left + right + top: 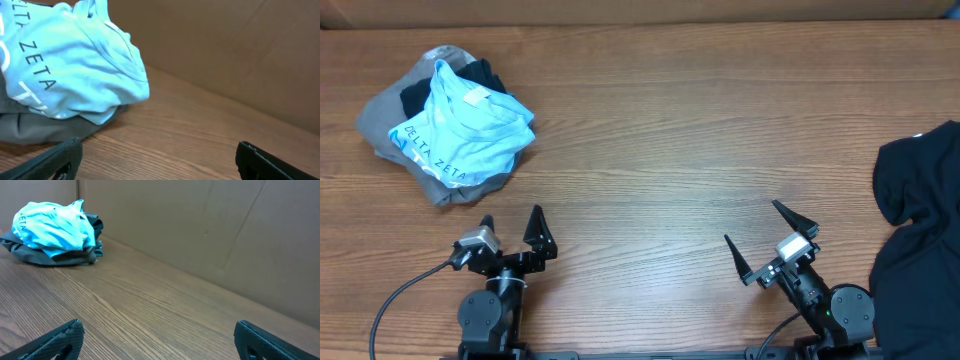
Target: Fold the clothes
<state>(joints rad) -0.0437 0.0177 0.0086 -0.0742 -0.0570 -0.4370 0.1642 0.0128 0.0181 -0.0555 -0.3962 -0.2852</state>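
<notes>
Tabletop (670, 150) under clothes (460, 125), brown wall (200, 230) behind

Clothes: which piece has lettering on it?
The light blue T-shirt atop the left pile, printed in white; the grey piece beneath and the black garment at right show none.

A brown wood-grain laminate tabletop (650, 130) is spread beneath and ahead of the left gripper (512, 215) and the right gripper (751, 221). Beyond both, along the table's far edge, a plain brown cardboard wall (200, 230) is stood upright. A vertical seam (78, 190) is seen in it ahead-left of the right gripper, and faint diagonal creases (240, 230) straight ahead. The wood is evenly lit, with a soft sheen.
</notes>
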